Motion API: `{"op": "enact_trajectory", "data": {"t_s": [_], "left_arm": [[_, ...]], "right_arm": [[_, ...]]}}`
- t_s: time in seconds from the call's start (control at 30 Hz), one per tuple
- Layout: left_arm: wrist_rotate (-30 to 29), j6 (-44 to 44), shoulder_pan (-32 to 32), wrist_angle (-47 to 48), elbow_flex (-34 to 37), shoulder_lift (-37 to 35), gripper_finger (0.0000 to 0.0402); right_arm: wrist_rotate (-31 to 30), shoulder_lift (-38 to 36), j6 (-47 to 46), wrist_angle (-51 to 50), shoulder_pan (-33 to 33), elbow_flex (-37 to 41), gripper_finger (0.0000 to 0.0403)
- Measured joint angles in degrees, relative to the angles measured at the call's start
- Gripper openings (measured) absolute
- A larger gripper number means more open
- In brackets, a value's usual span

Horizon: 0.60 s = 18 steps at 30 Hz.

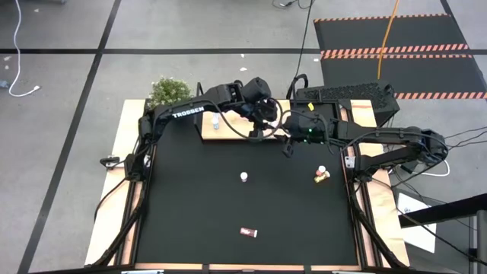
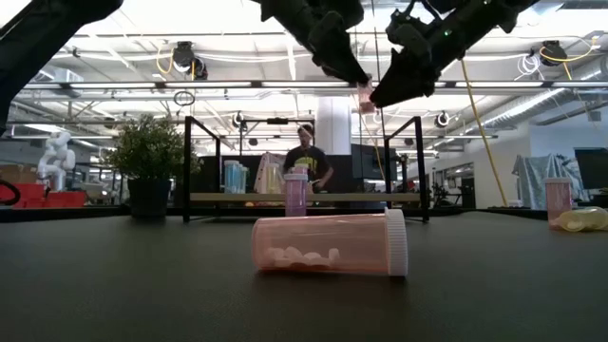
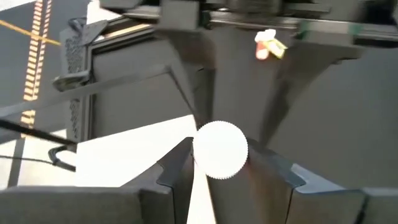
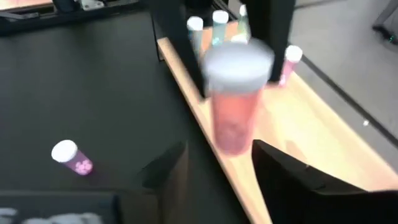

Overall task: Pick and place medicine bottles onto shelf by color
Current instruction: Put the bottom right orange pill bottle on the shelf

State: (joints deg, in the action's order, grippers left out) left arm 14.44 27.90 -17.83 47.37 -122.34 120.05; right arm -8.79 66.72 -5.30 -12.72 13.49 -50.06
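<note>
Nearest: pink bottle on its side on the black table, white pills visible inside. No readable label.

Mid-table: one bottle standing upright; a yellow bottle lying off to the right.

Above the far part of the table: left gripper clamped on a pink, white-capped bottle, held in the air. Right gripper just beside it, fingers apart, not touching.

Far edge: shelf, several bottles already standing on it.

Step, as judged: handover to the left arm, shelving to follow. Next move calls for finding the pink group and setting the bottle down upright.

Writing: "TROSSEN" on the left arm.
</note>
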Motion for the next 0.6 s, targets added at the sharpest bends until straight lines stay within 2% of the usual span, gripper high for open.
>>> {"op": "enact_trajectory", "data": {"t_s": [0.23,0.43,0.6], "left_arm": [[0.0,-2.5,-2.3,-1.2,0.0,0.0,0.0121],[-2.1,-2.1,-6.3,-3.4,0.0,0.0,0.0131],[-2.3,-3.2,-10.2,-8.6,0.0,0.0,0.0128]], "right_arm": [[0.3,-1.3,-4.7,-4.8,-1.2,0.1,0.0229],[0.1,-4.3,-7.7,-9.4,-3.0,0.1,0.0235],[-0.2,-8.4,-9.1,-9.3,-3.1,0.1,0.0235]]}}
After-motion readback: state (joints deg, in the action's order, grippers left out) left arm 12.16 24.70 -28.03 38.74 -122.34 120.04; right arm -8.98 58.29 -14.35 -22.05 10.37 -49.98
